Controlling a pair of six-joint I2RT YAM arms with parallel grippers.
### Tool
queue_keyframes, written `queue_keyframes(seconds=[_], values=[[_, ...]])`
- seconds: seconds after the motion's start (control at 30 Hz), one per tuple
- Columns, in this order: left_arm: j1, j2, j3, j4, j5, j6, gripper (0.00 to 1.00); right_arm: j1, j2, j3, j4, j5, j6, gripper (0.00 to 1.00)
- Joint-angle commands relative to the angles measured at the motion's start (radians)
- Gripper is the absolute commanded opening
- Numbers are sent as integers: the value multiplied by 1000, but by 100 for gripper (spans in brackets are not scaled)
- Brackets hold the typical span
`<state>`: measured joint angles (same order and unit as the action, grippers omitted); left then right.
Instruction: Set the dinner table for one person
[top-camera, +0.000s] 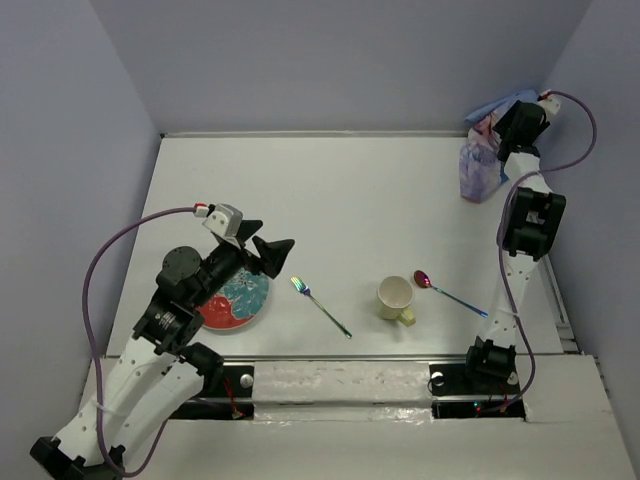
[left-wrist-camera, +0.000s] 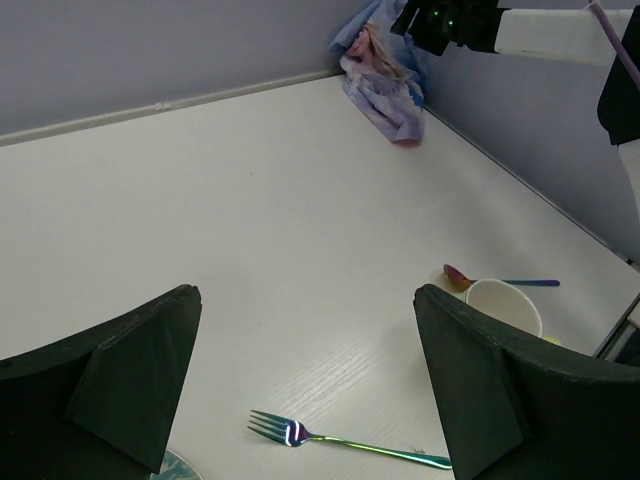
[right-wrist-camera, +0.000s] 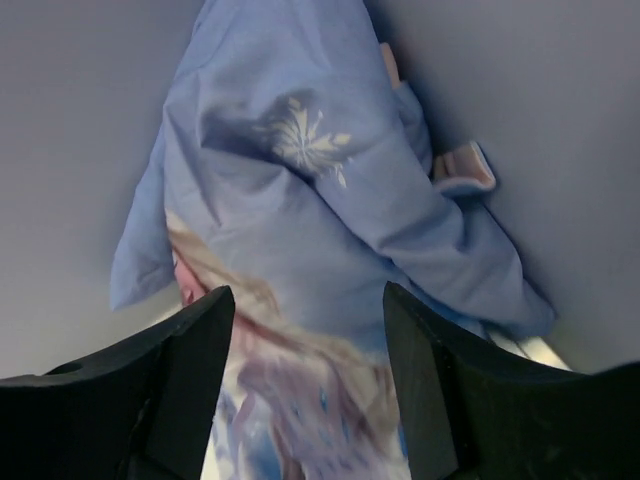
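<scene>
The surface (top-camera: 350, 190) is the big white rectangle filling the middle of the top view, walled in by grey-blue panels (top-camera: 350, 60) on three sides. My two arms are bolted at its lower edge.

Along the lower part of the surface lies a row of things. A red and teal plate (top-camera: 240, 300) sits at lower left, partly under my left arm (top-camera: 170, 320). Right of it is an iridescent fork (top-camera: 320, 305), tines toward the upper left and handle running down to the right. Next comes a cream cup (top-camera: 394, 296), and just beside that a spoon (top-camera: 448, 293), its purplish bowl nearest the cup and its handle slanting to the lower right.

My left jaws hang above the plate's right edge, spread wide with nothing between them.

In the upper right corner a blue cartoon-printed placemat (top-camera: 482, 165) is bunched against the wall. My right arm (top-camera: 530, 220) reaches up to it. My right jaws stand parted at the top of the cloth, which fills the gap between them in the wrist view. I cannot tell whether they press on it.
</scene>
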<state>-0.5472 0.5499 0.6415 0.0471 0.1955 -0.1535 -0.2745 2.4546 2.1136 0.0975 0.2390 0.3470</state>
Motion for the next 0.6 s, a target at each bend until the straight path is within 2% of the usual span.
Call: queue_keyframes(seconds=[0.0,0.13,0.33,0.4,0.47,0.57], values=[[29,22,20,34,-15,29,99,-6,98,231,56,52,-107,64],[59,53,18,49,5,29,99,-6,152,276,76,115,-167,62],[85,99,21,57,15,31,99,-6,150,214,140,158,-183,62],[89,108,21,56,16,32,99,-6,129,125,235,151,-192,63],[90,120,24,57,15,34,99,-6,148,140,232,157,-195,66],[96,131,24,59,15,32,99,-17,231,270,156,145,-197,73]])
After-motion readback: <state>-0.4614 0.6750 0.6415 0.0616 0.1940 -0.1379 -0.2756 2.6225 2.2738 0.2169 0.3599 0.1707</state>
